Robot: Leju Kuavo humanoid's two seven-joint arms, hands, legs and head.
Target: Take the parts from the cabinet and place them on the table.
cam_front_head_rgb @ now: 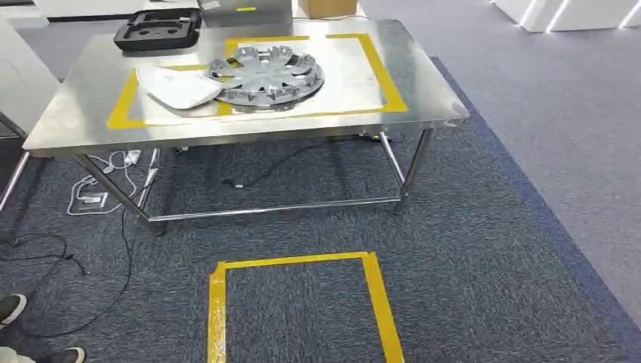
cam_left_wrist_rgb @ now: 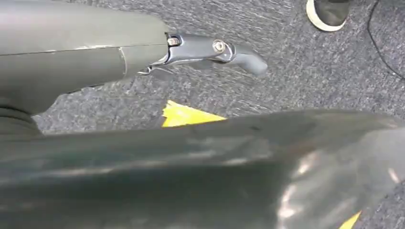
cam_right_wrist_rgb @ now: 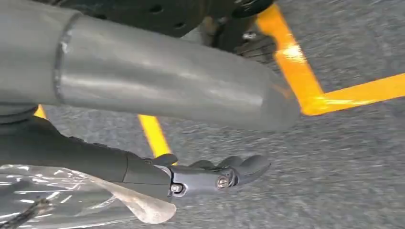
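Head view showed us a hubcap on the steel table; our left hand held a dark part, our right hand a bagged one; next, stepping into the floor square before the table.

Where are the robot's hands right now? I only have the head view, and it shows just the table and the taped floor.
Observer: The left hand hangs over grey carpet, with its dark fingers stretched out straight.
Operator: And the right one?
Observer: The right hand is over the carpet too, close to yellow floor tape.
Operator: Is it carrying a part?
Observer: I cannot tell. Crinkled clear plastic lies against that hand's dark fingers, but no grip on it shows.
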